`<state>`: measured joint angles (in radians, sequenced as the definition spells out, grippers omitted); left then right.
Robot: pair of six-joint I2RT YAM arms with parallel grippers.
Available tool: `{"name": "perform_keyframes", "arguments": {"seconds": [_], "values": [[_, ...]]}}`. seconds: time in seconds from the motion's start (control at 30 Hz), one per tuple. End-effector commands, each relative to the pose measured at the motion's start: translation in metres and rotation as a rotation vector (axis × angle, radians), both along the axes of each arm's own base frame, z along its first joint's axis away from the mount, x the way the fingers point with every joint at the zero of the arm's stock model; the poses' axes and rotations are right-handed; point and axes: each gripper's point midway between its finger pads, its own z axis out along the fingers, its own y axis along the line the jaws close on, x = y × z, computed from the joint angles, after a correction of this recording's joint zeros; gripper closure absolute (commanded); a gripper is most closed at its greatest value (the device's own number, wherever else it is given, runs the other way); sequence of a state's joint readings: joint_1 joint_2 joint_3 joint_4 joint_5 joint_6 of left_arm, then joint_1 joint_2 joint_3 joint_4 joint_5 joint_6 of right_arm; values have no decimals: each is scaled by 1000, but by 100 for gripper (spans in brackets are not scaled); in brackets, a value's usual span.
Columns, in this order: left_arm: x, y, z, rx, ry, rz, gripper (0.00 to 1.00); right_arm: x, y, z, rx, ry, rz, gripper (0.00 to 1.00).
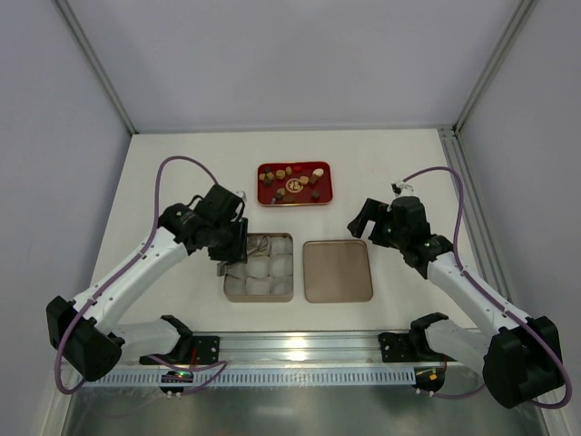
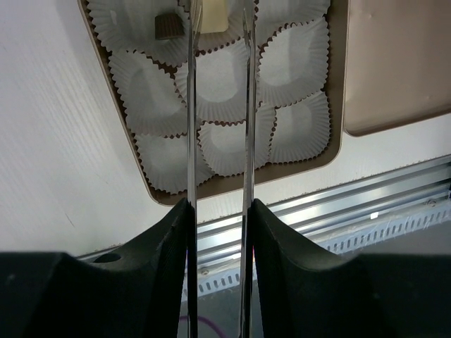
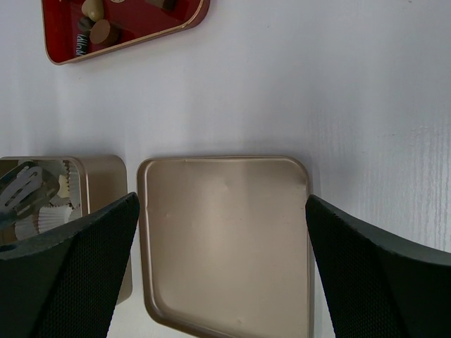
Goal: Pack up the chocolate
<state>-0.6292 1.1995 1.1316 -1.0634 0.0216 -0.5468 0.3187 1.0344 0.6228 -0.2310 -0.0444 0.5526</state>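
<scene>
Several chocolates (image 1: pixel 292 181), brown, tan and cream, lie on the red tray (image 1: pixel 322 194) at the back. The gold tin (image 1: pixel 260 297) holds white paper cups (image 2: pixel 292 63). One dark chocolate (image 2: pixel 168 26) sits in a far-left cup. My left gripper (image 2: pixel 218 205) holds metal tongs (image 2: pixel 190 127) that reach over the tin. A cream chocolate (image 2: pixel 215 17) lies between the tong tips, over a cup. My right gripper (image 3: pixel 222 204) stands wide open just behind the tin's lid (image 3: pixel 225 239), with nothing between its fingers.
The gold lid (image 1: pixel 337 270) lies flat just right of the tin. A metal rail (image 1: pixel 300 350) runs along the near table edge. White walls enclose the table on the left, back and right.
</scene>
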Motion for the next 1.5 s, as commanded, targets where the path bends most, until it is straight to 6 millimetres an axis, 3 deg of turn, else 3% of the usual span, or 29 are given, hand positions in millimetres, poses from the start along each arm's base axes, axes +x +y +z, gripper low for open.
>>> {"name": "perform_keyframes", "arguments": {"seconds": [0.0,0.27,0.47,0.5,0.67,0.7,0.8,0.9,0.93,1.07,1.27,1.47], "values": [[7,-8,5,-33,-31,-1,61,8,2,11,20,-50,-7,0],[5,-6,21,-39,-49,-15,60,9,3,14,26,-55,-3,0],[13,-17,63,-105,-115,-43,60,10,3,18,23,-63,-1,0],[19,-22,76,-130,-146,-43,59,10,3,19,21,-64,-1,0],[54,-47,91,-158,-194,-44,59,9,1,20,9,-65,1,0],[71,-56,92,-155,-213,-43,59,7,0,20,5,-60,1,0],[99,-78,79,-140,-192,-57,59,4,-1,23,2,-61,2,0],[127,-99,86,-155,-228,-78,59,-1,-4,28,-7,-66,3,0],[144,-107,81,-140,-234,-79,59,-2,-4,29,-6,-71,2,0],[170,-126,59,-108,-205,-98,59,-8,-9,36,-12,-82,-5,0],[185,-145,28,-74,-174,-128,58,-14,-13,41,-22,-90,-10,0],[189,-152,10,-47,-167,-154,57,-16,-13,43,-23,-92,-9,0]]}}
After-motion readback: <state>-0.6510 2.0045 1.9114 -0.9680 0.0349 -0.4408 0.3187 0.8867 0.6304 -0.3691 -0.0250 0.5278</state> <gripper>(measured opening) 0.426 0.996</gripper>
